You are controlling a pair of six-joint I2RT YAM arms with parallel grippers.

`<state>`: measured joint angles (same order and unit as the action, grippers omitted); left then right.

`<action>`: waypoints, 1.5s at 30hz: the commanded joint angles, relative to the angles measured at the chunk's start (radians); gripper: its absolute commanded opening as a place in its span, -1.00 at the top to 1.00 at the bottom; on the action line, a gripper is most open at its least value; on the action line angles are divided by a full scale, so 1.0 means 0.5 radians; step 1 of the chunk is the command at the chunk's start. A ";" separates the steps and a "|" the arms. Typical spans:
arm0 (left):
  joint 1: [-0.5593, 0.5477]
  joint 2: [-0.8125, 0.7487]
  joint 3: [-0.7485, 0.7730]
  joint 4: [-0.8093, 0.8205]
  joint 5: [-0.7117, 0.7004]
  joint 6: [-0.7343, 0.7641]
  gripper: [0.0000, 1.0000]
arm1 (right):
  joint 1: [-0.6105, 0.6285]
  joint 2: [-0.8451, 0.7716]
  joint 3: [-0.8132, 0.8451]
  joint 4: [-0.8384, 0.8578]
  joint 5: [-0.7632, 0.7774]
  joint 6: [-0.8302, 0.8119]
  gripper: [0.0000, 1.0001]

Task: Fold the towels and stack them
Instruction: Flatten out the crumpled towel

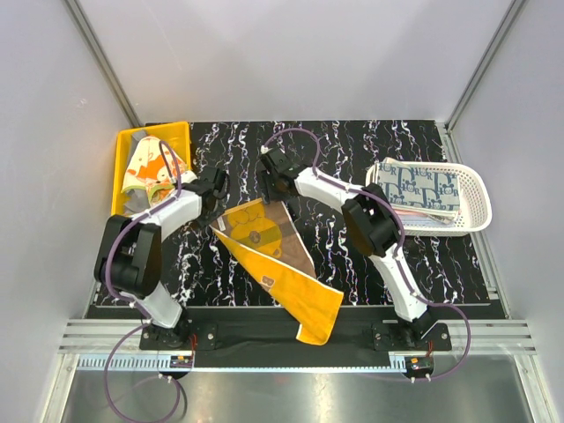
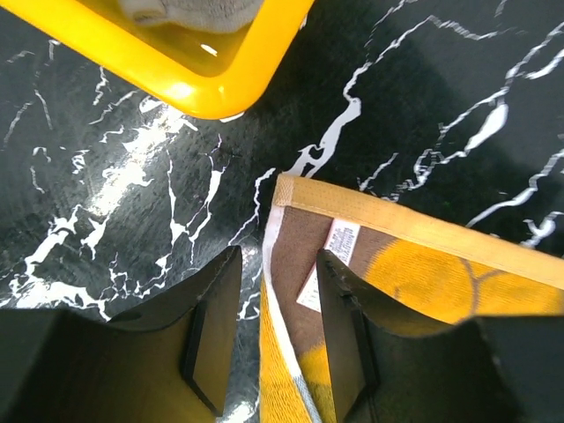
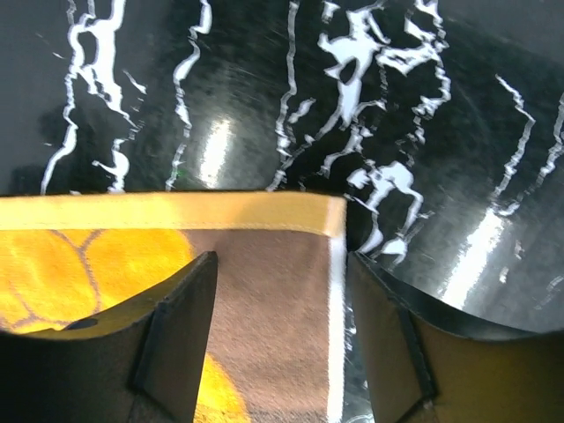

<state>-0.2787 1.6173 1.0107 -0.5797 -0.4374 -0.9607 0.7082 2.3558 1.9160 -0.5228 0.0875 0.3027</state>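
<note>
Orange-yellow towel [image 1: 275,257] — left and right jaws stand open, astride its far corners.

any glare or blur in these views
Right wrist: the glossy table throws bright glare patches and its white veins look slightly smeared. Left wrist: a sharp highlight on the rim of the yellow bin, towel texture crisp. Top external: even light, no obvious blur.

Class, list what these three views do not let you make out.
- Top view: how many towels lie in the white basket; the blue-white towel covers any beneath.
- Left wrist: print on the label of the orange-yellow towel, too small.
- Left wrist: contents of the yellow bin, cut off by the top edge.
</note>
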 commanded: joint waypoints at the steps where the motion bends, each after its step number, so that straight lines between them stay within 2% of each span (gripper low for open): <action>1: 0.030 0.082 0.080 0.095 0.010 0.022 0.12 | 0.038 0.099 0.086 -0.096 0.040 -0.016 -0.32; 10: 0.057 0.284 0.160 0.119 0.034 0.050 0.20 | 0.047 0.176 0.113 -0.166 0.202 -0.035 -0.10; 11: 0.060 0.312 0.166 0.128 0.046 0.047 0.23 | 0.050 0.179 0.117 -0.163 0.208 -0.038 0.08; 25: 0.109 0.468 0.322 0.101 -0.009 0.130 0.25 | 0.038 0.160 0.080 -0.145 0.254 -0.065 0.78; 27: 0.116 0.475 0.347 0.110 -0.003 0.154 0.28 | 0.026 0.124 0.037 -0.136 0.282 -0.062 0.81; 29: 0.119 0.484 0.371 0.165 0.019 0.197 0.51 | -0.005 0.050 -0.012 -0.105 0.279 -0.062 0.84; 30: 0.125 0.487 0.384 0.165 0.028 0.212 0.51 | -0.005 0.029 -0.018 -0.102 0.279 -0.062 0.85; 31: 0.125 0.493 0.390 0.220 0.064 0.240 0.66 | -0.011 0.007 -0.021 -0.105 0.282 -0.068 0.85; 34: 0.128 0.524 0.466 0.236 0.089 0.283 0.85 | -0.027 -0.070 -0.022 -0.114 0.310 -0.099 0.85; 35: 0.128 0.530 0.482 0.239 0.089 0.317 0.97 | -0.033 -0.106 -0.022 -0.120 0.313 -0.102 0.86; 41: 0.125 0.355 0.528 0.248 0.138 0.439 1.00 | -0.057 -0.351 -0.098 -0.111 0.383 -0.142 0.96; 45: 0.119 0.013 0.534 0.227 0.218 0.544 1.00 | -0.085 -0.612 -0.178 -0.123 0.441 -0.179 1.00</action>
<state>-0.2295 1.7985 1.2407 -0.4911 -0.3222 -0.7612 0.6956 2.2345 1.8355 -0.5617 0.2237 0.2543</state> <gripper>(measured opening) 0.013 0.029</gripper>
